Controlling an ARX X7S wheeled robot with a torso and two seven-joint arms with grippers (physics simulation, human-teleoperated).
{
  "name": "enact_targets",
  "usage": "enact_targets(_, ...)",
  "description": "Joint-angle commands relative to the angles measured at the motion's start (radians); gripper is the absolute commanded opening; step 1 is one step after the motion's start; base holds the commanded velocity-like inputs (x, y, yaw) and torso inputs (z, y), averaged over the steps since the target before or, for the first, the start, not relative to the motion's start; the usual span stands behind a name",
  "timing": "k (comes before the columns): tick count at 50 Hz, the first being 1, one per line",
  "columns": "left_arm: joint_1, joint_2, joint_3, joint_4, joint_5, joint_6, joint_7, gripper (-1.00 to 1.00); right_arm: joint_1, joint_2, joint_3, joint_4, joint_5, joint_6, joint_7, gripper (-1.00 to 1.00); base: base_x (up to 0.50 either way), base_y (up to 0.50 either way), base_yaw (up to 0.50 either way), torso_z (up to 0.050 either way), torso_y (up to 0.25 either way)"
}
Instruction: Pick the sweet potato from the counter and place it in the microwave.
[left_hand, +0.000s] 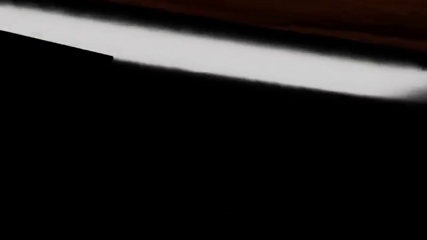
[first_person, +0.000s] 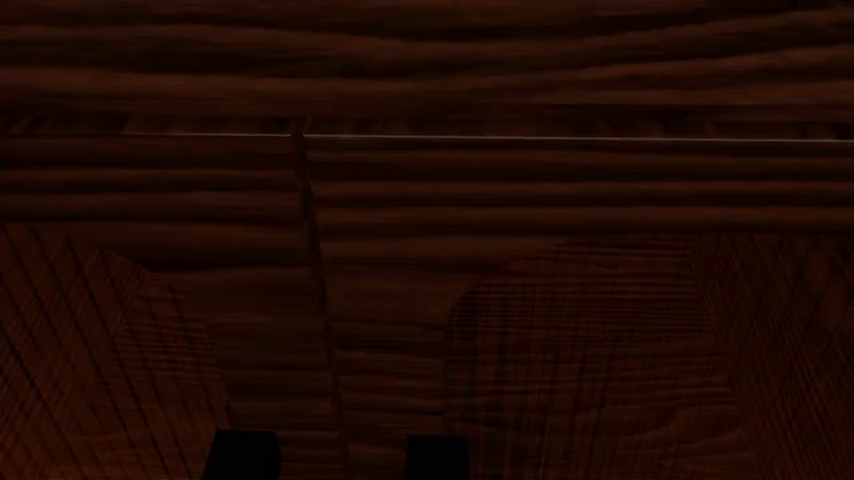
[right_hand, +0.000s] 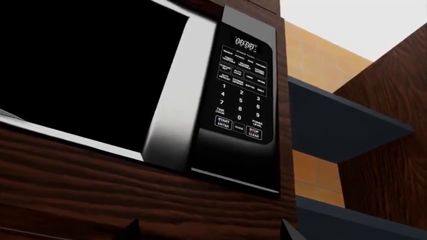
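The sweet potato is out of view in every frame, and I cannot make out the counter. In the right wrist view the microwave (right_hand: 180, 95) is set into dark wood, with a black door window and a lit keypad (right_hand: 241, 90). My right gripper (right_hand: 210, 233) sits below it, open. Its two dark fingertips (right_hand: 131, 231) stand far apart over the wood panel with nothing between them. The left wrist view is almost all black with one blurred white band (left_hand: 220, 55), and no jaws show there.
Dark reddish-brown cabinet panels (first_person: 534, 300) fill the head view, with a thin horizontal seam (first_person: 574, 138) high up. Two dark blocks (first_person: 244, 455) poke up at its bottom edge; whose they are I cannot tell. Grey-blue shelves (right_hand: 340, 120) run beside the microwave.
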Motion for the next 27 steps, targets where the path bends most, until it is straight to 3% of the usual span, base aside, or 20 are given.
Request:
enact_targets(1, 0.015, -0.014, 0.02, 0.068, 0.024, 0.062, 0.005, 1.0, 0.0, -0.008, 0.001, 0.0, 0.0, -0.003, -0.007, 1.0, 0.0, 0.0, 0.0, 0.0, 0.0)
enact_targets(19, 0.011, -0.018, 0.014, 0.107, 0.041, 0.175, 0.026, 1.0, 0.0, 0.037, 0.009, 0.0, 0.011, 0.009, 0.03, 1.0, 0.0, 0.0, 0.0, 0.0, 0.0)
enact_targets(27, 0.021, -0.03, 0.027, 0.16, 0.07, 0.236, 0.03, 1.0, 0.0, -0.024, 0.017, 0.0, 0.009, -0.014, -0.025, 1.0, 0.0, 0.0, 0.0, 0.0, 0.0)
